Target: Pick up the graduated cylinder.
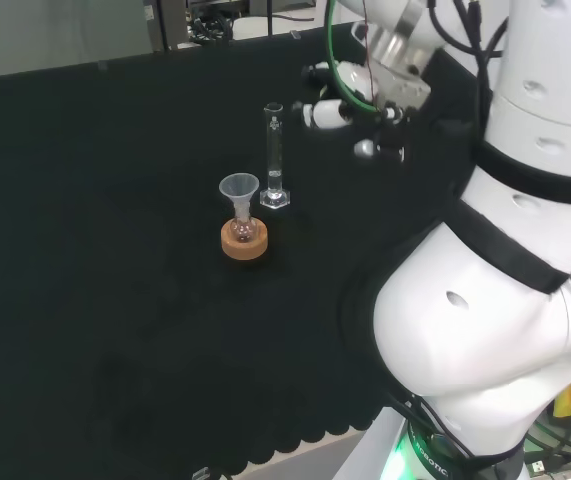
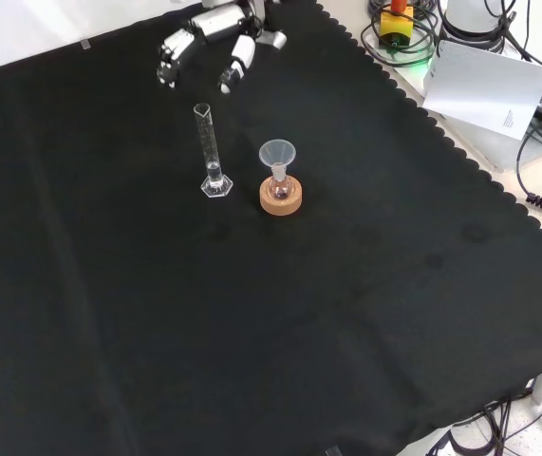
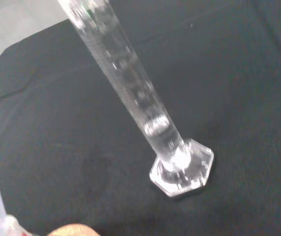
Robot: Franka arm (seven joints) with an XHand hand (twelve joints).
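Approaching is the step in hand: the hand point(image 2: 215, 43), fingers relaxed and holding nothing, hovers near the graduated cylinder point(image 2: 212, 150), which stands upright on the surface point(image 2: 252, 313) just beside a funnel-topped flask point(image 2: 279, 174). Next, closing around the tube without tipping it.

Clear graduated cylinder point(image 1: 274, 155) stands upright on hexagonal foot.

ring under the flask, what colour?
Tan cork ring under the small glass flask; front view shows it best.
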